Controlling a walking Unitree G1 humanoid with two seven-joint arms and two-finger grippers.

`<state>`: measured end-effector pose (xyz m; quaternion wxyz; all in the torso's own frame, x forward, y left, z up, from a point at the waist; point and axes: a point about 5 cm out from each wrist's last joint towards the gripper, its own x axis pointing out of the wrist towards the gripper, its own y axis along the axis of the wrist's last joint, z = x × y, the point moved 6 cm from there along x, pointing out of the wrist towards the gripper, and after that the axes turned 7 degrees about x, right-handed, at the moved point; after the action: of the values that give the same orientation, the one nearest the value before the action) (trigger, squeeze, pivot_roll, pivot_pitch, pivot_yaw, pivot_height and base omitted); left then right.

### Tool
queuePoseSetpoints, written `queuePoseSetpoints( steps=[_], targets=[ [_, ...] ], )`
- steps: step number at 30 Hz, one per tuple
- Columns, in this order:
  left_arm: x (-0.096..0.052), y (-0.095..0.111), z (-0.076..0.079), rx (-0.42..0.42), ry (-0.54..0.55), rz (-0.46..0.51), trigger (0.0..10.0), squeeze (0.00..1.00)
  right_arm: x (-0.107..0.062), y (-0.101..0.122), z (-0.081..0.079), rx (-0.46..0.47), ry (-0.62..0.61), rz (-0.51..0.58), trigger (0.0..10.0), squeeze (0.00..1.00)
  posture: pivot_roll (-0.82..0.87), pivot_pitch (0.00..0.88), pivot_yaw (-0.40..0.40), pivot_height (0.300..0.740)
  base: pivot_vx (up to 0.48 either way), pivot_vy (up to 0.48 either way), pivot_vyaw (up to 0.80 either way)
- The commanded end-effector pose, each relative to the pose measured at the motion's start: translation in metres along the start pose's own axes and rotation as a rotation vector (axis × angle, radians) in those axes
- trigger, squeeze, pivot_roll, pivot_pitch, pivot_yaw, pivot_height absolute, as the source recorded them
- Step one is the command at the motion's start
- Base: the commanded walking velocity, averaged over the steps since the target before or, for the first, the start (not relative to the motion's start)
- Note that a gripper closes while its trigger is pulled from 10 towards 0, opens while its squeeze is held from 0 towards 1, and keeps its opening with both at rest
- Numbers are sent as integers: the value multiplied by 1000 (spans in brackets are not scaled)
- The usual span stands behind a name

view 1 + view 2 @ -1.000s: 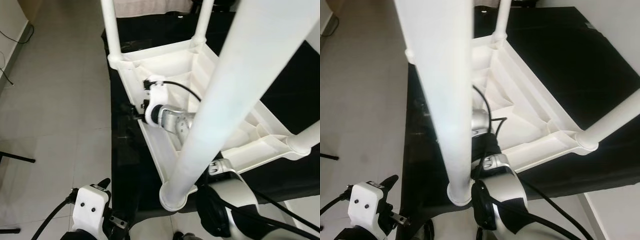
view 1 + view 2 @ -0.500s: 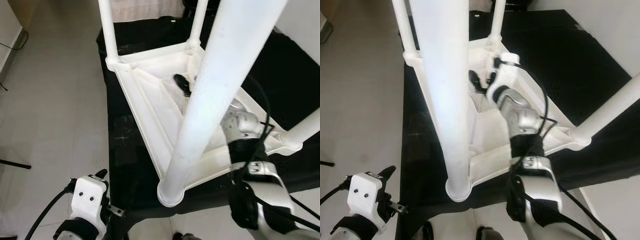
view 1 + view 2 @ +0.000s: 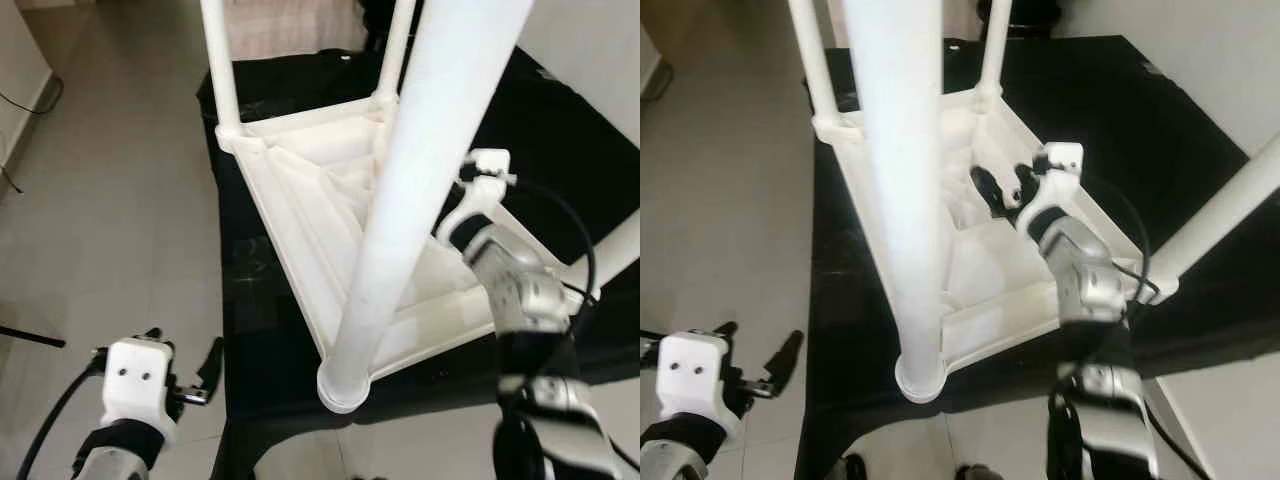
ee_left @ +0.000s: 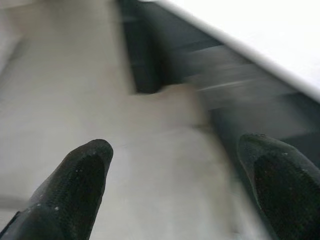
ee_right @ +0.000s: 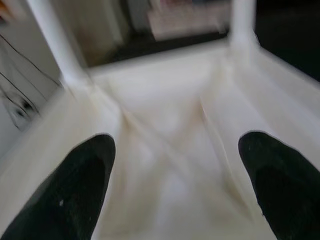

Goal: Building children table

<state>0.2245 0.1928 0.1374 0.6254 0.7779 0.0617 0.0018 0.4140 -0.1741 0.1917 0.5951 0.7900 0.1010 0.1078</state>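
A white plastic children's table lay upside down on a black cloth spread over a work table on a pale tiled floor, its ribbed underside facing up and its four round legs standing upward from the corners. The nearest leg rose close to the camera and crossed much of both head views; a second leg and a third leg stood at the far corners, and the fourth leg rose at the robot's right. The right gripper hovered over the hollow underside of the table near its middle, its two black fingers spread wide apart with nothing between them; the right wrist view looked, blurred, into the white ribbed recess toward the far legs. The left gripper hung low at the robot's left, beside the near edge of the cloth and above the tiles, apart from the table. Its fingers were likewise wide open and empty, with the floor and the dark cloth edge blurred beyond them.
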Motion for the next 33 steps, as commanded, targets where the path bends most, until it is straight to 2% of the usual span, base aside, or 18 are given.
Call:
queuePoseSetpoints(
  steps=[1,3,7,9,15,17,33],
  targets=[
    [-2,-10,-1,13,30,-44,10000,0,-4,-1,1,-28,-38,27,10000,0,46,122,-52,740,0,0,0],
    [-2,-10,-1,13,30,-44,10000,0,-4,-1,1,-28,-38,27,10000,0,46,122,-52,740,0,0,0],
    [-2,-12,4,2,31,-54,10000,0,-15,-9,-3,-39,-67,32,10000,0,34,118,-35,740,0,0,0],
    [-1,-15,2,7,54,-67,10000,0,-27,-26,-13,-63,-62,-4,10000,0,32,114,-29,740,0,0,0],
    [0,-17,0,-3,67,-78,10000,0,-35,-38,-21,-50,-53,-29,10000,0,30,112,-23,740,0,0,0],
    [2,-22,-1,3,82,-95,10000,0,-43,-57,-37,-37,-48,-64,10000,0,29,106,-18,740,0,0,0],
    [7,-22,-2,54,82,-86,10000,0,-44,-64,-42,-23,-57,-95,10000,0,33,99,-11,740,-256,0,0]
  ],
)
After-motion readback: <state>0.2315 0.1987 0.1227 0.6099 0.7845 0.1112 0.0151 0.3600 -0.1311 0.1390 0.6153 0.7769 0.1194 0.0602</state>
